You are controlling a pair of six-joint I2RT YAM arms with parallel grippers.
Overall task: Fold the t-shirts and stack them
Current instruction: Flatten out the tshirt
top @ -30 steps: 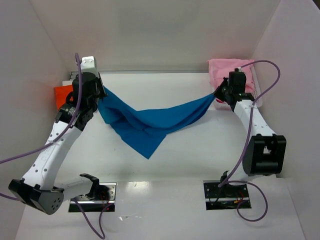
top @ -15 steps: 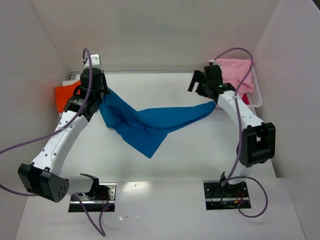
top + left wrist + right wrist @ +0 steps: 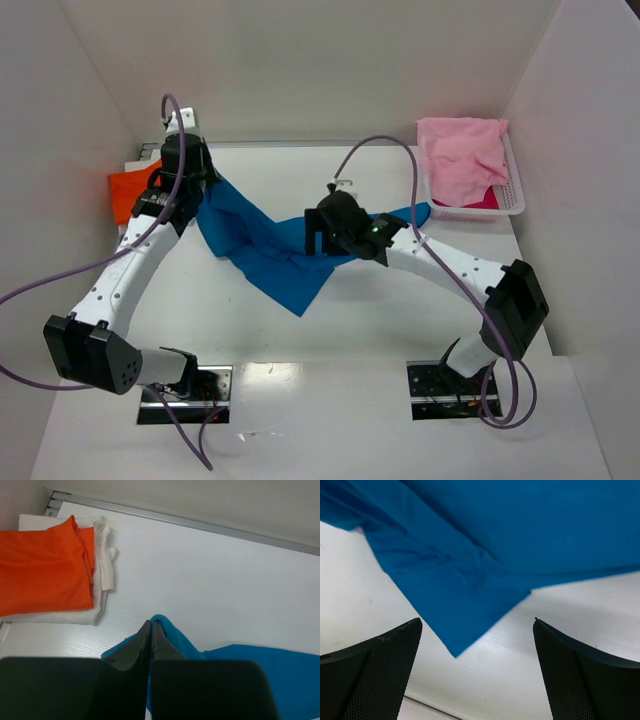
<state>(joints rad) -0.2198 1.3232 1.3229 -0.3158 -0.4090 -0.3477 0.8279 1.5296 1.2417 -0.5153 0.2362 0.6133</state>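
Left of the white plastic basket [image 3: 515, 200], across the middle of the table [image 3: 400, 300]: large bright blue cotton t-shirt [image 3: 265, 255], rumpled and not yet folded. Inside that basket, heaped and unfolded: pale pink cotton t-shirt [image 3: 460, 155]. Farthest from the basket, at the table's left rim: orange cotton t-shirt [image 3: 128, 192], folded flat on top of a folded white cloth [image 3: 102, 555]. Judged from that: 1 of at least 4 coloured shirts folded and stacked, at least 3 to go (a red one lies under the pink), blue one in hand.

Long axis of the blue shirt running sideways, 1 end tapering to a tip just beside the basket's near left corner, the other lifted off the table far to the basket's left. Loose pointed flap aimed at the near edge, away from the basket.

Left gripper [image 3: 200, 185]: fingers pressed together, pinching the lifted corner of the blue shirt. Right gripper [image 3: 322, 235]: fingers spread wide, holding nothing, hovering over the blue shirt's middle, well left of the basket.
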